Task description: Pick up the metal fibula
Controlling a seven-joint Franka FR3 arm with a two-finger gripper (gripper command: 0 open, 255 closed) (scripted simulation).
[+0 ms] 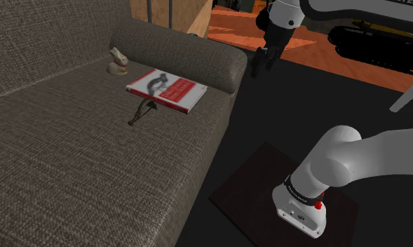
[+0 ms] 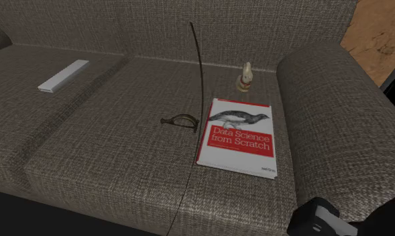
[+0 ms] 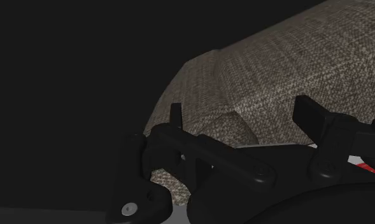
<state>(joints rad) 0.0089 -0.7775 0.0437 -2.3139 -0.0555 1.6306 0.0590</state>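
The all-black two-finger gripper [image 1: 256,68] hangs over the dark floor beyond the end of the grey-brown woven-fabric sofa [image 1: 71,168], with the rounded armrest [image 1: 191,52] between it and the seat. In the wrist view its fingers [image 3: 175,116] stand well apart with nothing between them, so the hand is released and empty.

The small dark bow-shaped fibula [image 1: 143,112] lies flat on the seat cushion, just beside the edge of the red-and-white paperback book [image 1: 166,90] that faces away from the armrest. A small cream rabbit figurine [image 1: 116,62] stands further back, near the backrest.

The relation that matters is this: in the shoulder view the fibula lies to the left of and below the gripper, and the straight line between them crosses the armrest and then the book. The reach will probably have to clear both before coming down.

In the second exterior view the fibula's [image 2: 180,121] long axis runs roughly along the sofa's length, one end pointing at the book's [image 2: 239,136] side edge. The fingers would likely best close across that axis, over the arch, from above
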